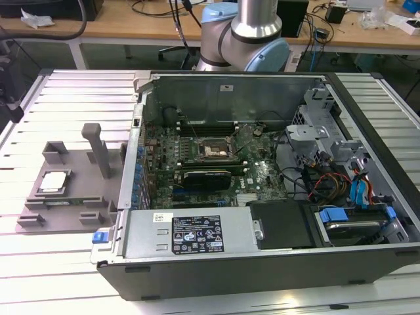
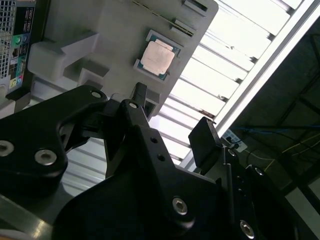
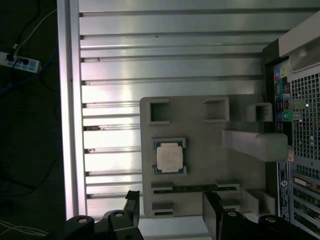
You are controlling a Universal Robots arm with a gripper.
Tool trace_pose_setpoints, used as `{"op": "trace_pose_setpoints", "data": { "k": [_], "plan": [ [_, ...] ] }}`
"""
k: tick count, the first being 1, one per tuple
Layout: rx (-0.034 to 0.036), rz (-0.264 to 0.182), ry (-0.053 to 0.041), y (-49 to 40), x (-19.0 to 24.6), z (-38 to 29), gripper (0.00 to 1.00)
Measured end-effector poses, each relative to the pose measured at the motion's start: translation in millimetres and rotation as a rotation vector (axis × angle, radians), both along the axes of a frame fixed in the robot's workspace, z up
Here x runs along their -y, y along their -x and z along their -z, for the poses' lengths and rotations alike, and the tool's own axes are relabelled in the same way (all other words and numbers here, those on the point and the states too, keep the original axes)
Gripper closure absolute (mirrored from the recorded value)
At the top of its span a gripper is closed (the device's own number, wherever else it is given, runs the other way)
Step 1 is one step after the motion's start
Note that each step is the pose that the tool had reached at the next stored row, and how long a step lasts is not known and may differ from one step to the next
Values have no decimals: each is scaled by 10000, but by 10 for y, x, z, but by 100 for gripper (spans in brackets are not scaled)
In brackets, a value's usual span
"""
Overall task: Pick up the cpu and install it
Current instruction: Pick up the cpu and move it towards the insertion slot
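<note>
My pincer hangs open and holds nothing, its fingers spread over the tray edge. The cpu lies flat in its tray pocket, ahead of my fingertips and apart from them. A tall post stands beside it, toward the case.

A ribbed metal table gleams in bright light; behind it stands a wooden desk strewn with cables; the floor beside is dark.
</note>
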State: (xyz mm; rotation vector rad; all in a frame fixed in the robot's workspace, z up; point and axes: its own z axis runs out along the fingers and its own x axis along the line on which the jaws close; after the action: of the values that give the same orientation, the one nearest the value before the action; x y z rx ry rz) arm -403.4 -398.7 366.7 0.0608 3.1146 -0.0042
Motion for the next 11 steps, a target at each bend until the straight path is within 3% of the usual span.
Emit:
{"op": "trace_pose_setpoints", "data": {
  "k": [11],
  "plan": [
    [0, 0, 0, 0, 0, 42, 38]
  ]
}}
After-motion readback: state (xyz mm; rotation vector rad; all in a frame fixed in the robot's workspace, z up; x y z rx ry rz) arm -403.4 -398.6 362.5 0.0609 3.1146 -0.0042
